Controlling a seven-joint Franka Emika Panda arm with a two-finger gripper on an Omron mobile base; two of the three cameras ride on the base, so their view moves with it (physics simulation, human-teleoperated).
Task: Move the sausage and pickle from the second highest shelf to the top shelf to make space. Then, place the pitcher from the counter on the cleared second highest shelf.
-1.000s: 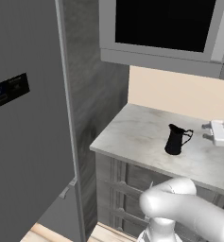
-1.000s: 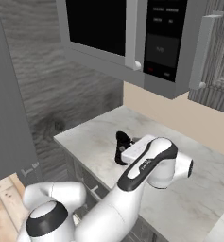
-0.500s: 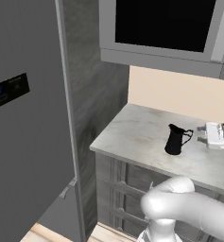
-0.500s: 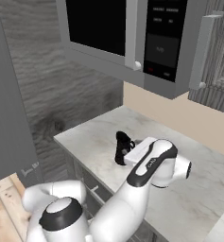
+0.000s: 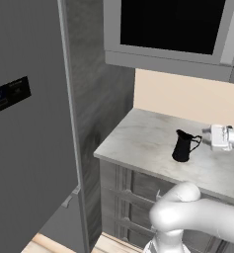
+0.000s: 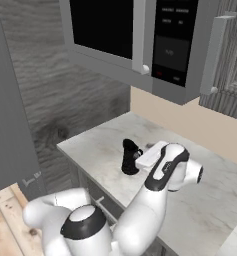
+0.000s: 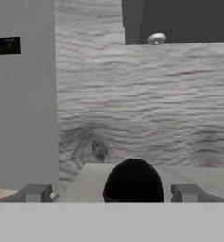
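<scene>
A kitchen: marbled counter [image 5: 148,143] over drawers [image 5: 133,190], a fridge door [image 5: 24,123], and a wall-hung microwave [image 6: 155,45].

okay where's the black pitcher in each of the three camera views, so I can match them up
Left base view: the pitcher stands right of centre on the counter.
Right base view: just right of centre, left of the hand.
Hand view: bottom centre, between the fingertips of the open gripper.
Shared landmark: the grey wood-grain panel beside the counter.

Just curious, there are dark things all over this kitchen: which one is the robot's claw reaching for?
The black pitcher on the counter: the open gripper is level beside it; the dark microwave hangs overhead.
</scene>
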